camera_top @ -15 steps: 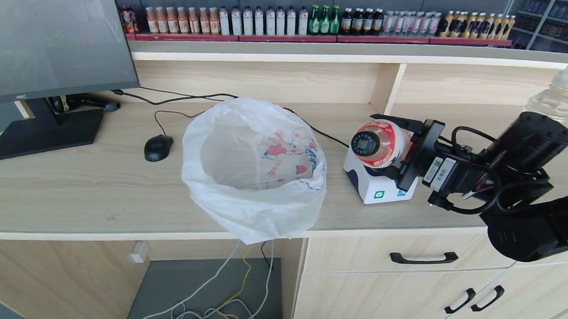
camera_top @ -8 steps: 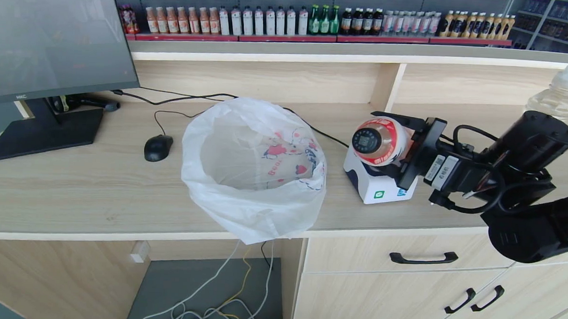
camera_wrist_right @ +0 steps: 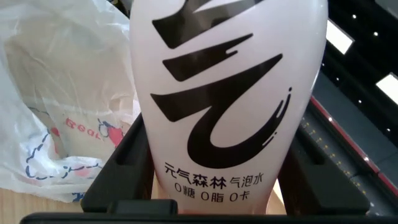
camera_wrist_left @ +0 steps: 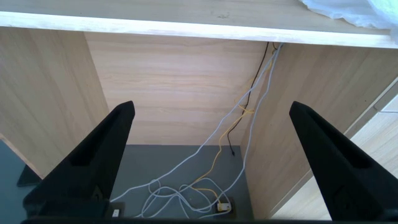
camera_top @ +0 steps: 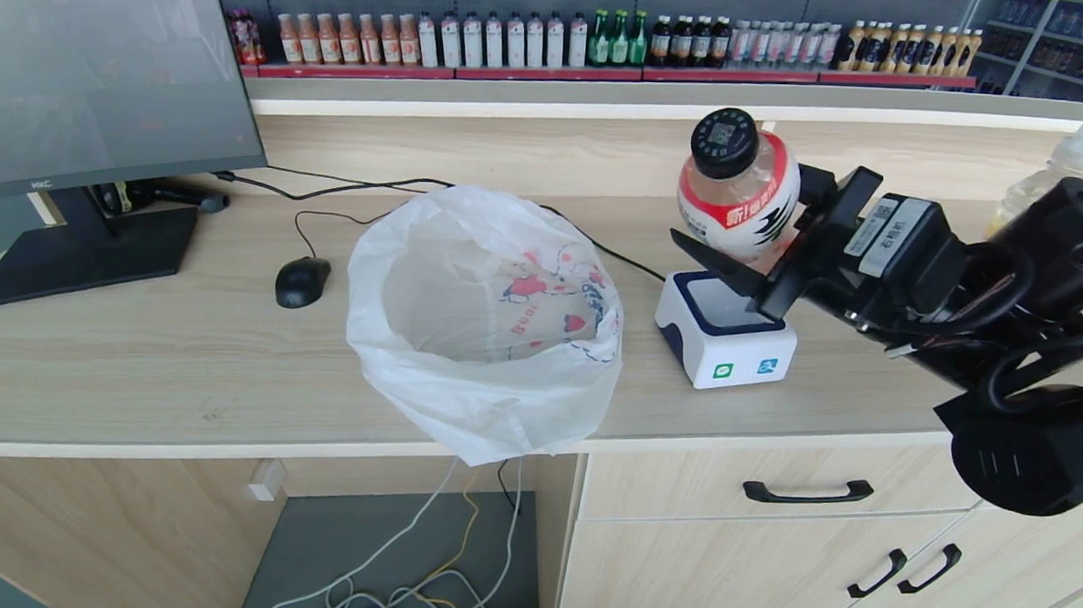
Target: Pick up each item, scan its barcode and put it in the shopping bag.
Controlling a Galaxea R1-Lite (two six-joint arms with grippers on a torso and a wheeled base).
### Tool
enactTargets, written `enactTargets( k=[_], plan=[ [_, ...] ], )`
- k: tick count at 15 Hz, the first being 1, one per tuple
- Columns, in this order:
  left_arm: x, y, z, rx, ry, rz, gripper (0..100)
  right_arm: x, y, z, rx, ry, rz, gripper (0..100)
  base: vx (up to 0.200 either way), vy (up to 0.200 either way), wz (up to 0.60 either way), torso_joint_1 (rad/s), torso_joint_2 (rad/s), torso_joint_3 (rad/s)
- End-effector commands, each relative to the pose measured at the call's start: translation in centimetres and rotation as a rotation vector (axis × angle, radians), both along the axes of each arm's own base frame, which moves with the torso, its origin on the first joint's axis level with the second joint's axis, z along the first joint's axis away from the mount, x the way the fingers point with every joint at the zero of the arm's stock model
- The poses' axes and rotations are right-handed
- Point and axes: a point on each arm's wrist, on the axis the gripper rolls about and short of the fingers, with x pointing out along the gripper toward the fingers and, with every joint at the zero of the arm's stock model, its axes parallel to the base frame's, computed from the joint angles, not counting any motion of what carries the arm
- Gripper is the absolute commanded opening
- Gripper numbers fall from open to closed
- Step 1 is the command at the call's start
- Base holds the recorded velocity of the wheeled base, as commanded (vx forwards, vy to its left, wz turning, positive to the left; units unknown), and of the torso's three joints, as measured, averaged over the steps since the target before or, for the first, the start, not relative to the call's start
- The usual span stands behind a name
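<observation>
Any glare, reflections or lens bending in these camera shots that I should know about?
Head view: the dark monitor mirrors the room faintly; the back ledge bends down at far right, perhaps lens bending. Right wrist view: the bottle sits so near the lens that it bulges. Left wrist view: soft even light under the counter, no glare.

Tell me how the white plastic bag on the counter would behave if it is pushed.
The bag looks thin and crumpled, so it would probably fold in rather than slide whole. Its front bulges over the counter edge, so a push that way might drop it.
</observation>
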Motion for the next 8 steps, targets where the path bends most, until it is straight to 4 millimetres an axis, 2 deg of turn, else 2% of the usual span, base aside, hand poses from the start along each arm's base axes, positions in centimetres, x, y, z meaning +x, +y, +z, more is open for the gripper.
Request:
enactTargets(
  k=[1,5,6,8],
  plan=[
    [0.0,0.0,0.0,-0.001,-0.001,0.000,100,-1.6,0.6,0.9,0.064,0.045,0.027,0,0.000,0.000,0.00,0.000,0.00,0.000],
    [0.0,0.0,0.0,-0.001,-0.001,0.000,100,-3.0,2.1,0.5,0.289,0.259,0.054,0,0.000,0.000,0.00,0.000,0.00,0.000],
    [0.0,0.0,0.0,-0.001,-0.001,0.000,100,-3.5,3.1,0.9,0.398,0.339,0.061,0,0.000,0.000,0.00,0.000,0.00,0.000],
    [0.0,0.0,0.0,0.001,-0.001,0.000,100,-3.6,3.2,0.5,0.531,0.474,0.056,0,0.000,0.000,0.00,0.000,0.00,0.000]
  ],
)
